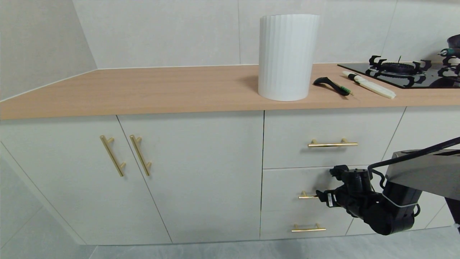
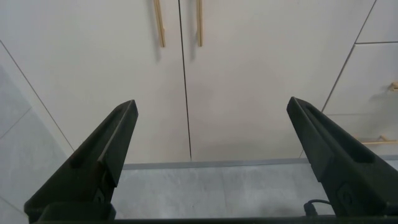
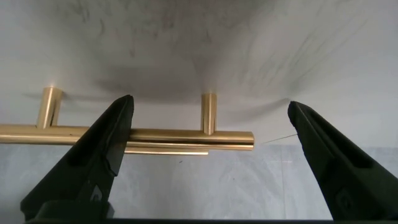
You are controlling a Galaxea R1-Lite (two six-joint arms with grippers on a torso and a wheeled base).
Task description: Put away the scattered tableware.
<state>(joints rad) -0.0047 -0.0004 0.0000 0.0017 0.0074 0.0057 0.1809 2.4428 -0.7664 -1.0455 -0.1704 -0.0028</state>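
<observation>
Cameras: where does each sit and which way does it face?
Head view: on the head, looking down at counter and cabinets; right gripper at the middle drawer handle.
Left wrist view: low, facing the double doors; open left gripper frames them.
Right wrist view: close on that handle, between its open fingers.
Shared: that handle, head and right wrist views.

Gas hob (image 1: 402,73) on wooden worktop (image 1: 143,90)

A kitchen: wooden countertop (image 1: 143,90), gas hob (image 1: 402,72), cabinets (image 1: 187,172).
</observation>
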